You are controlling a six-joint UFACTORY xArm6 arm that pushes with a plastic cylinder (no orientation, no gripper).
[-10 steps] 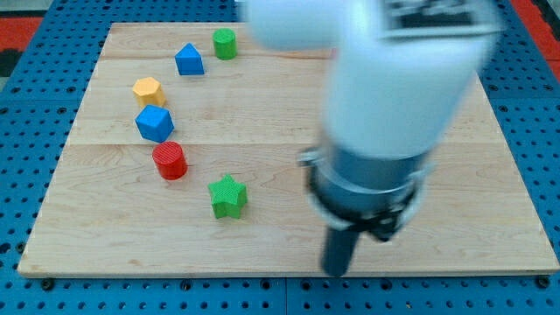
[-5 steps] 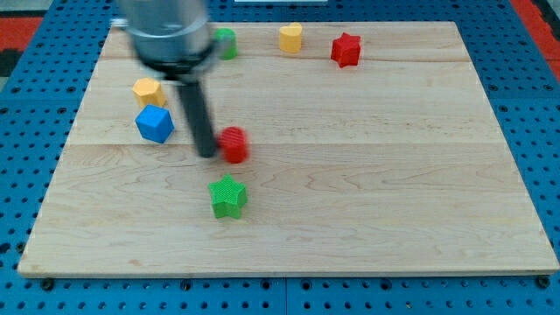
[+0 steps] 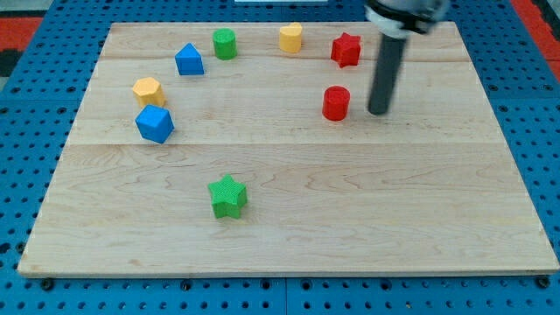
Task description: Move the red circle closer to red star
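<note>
My arm comes down from the far edge of the tabletop (image 3: 437, 219), toward its right corner. Only the grey base of my end effector shows at the top. From it my dark rod hangs nearly upright, and my tip (image 3: 378, 112) rests on the tabletop.

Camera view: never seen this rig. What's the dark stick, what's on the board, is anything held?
One camera looks down at a wooden board on a blue pegboard. The dark stick is the arm's rod; it has no gripper, so nothing is held, it only pushes. My tip sits just to the view's right of the red circle, apart from it. The red star lies just above the circle. Also there: yellow block, green cylinder, blue house-shaped block, yellow hexagon, blue cube, green star.
</note>
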